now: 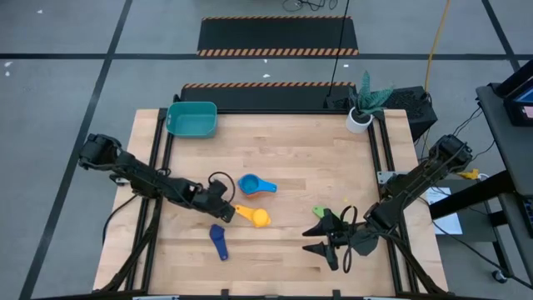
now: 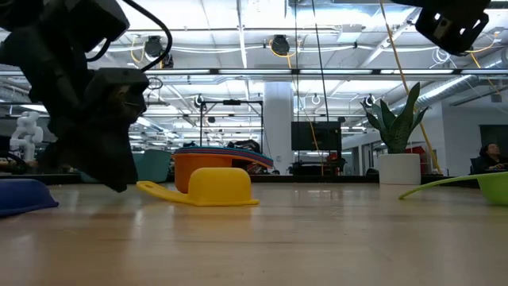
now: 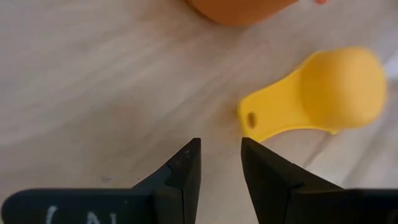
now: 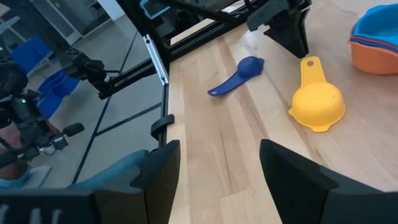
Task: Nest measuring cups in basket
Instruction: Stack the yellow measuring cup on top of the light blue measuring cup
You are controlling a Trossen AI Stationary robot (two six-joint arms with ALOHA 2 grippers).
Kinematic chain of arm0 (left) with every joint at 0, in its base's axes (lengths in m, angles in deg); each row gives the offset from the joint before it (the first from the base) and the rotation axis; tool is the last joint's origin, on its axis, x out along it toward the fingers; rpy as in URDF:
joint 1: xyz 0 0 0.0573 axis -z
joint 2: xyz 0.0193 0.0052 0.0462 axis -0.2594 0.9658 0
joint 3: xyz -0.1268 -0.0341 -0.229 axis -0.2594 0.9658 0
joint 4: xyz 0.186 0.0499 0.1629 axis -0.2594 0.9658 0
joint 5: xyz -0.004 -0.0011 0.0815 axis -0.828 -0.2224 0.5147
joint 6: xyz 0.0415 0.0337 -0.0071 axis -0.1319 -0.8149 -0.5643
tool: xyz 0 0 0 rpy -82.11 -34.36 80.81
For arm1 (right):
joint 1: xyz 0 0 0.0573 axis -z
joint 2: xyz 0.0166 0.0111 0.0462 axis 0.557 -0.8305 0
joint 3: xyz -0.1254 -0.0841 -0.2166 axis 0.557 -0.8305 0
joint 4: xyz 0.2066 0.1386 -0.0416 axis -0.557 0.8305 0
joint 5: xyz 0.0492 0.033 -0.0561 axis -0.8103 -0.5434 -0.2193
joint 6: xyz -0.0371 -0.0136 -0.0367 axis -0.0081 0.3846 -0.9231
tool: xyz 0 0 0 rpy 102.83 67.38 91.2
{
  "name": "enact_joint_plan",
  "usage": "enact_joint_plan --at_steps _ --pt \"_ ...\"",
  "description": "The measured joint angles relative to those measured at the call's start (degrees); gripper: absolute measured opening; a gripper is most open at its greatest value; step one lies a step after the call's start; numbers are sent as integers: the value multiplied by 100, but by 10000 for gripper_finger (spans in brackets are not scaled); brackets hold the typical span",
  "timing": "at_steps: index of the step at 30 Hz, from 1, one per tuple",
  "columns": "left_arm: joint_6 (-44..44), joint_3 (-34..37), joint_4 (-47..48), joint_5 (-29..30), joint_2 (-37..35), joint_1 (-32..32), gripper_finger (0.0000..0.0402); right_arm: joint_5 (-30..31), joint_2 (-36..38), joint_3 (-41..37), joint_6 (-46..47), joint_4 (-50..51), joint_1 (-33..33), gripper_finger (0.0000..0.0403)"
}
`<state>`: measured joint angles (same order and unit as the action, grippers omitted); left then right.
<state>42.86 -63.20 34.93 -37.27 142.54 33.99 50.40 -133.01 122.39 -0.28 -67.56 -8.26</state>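
The left arm reaches in low from the left edge of the wooden surface (image 1: 283, 167), stretched nearly flat toward the middle, and its left tool (image 3: 219, 163) hangs just above the wood with its tips pointing at the handle end of the yellow measuring cup (image 1: 258, 217). Its two fingers (image 3: 184, 171) stand a narrow gap apart and hold nothing; the yellow cup's handle, with its small hanging hole, lies just beyond the tips without touching them. That cup sits bowl-down. Just beside it stands a stack of nested cups (image 1: 252, 185), a light blue one on top with blue and orange rims showing beneath. A dark blue measuring cup (image 1: 218, 242) lies alone nearer the front edge, apart from the yellow one. The right arm comes in from the right edge, folded at the elbow, and its right tool (image 4: 219, 168) is held above the front right part of the surface, fingers well parted and empty. A green measuring cup (image 1: 321, 212) lies close by it. The teal basket (image 1: 192, 119) sits at the far left corner, well apart from every cup, and a white plant pot (image 1: 360, 120) stands at the far right.
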Motion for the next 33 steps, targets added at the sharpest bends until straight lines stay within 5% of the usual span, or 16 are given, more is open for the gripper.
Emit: enact_joint_plan --at_steps 22,33 --pt "-111 289 -1856 -283 713 -150 115 -6 0 0 -2 2 42 212" --pt "-329 294 -1944 -361 726 -259 115 -6 -2 0 -2 2 39 212"
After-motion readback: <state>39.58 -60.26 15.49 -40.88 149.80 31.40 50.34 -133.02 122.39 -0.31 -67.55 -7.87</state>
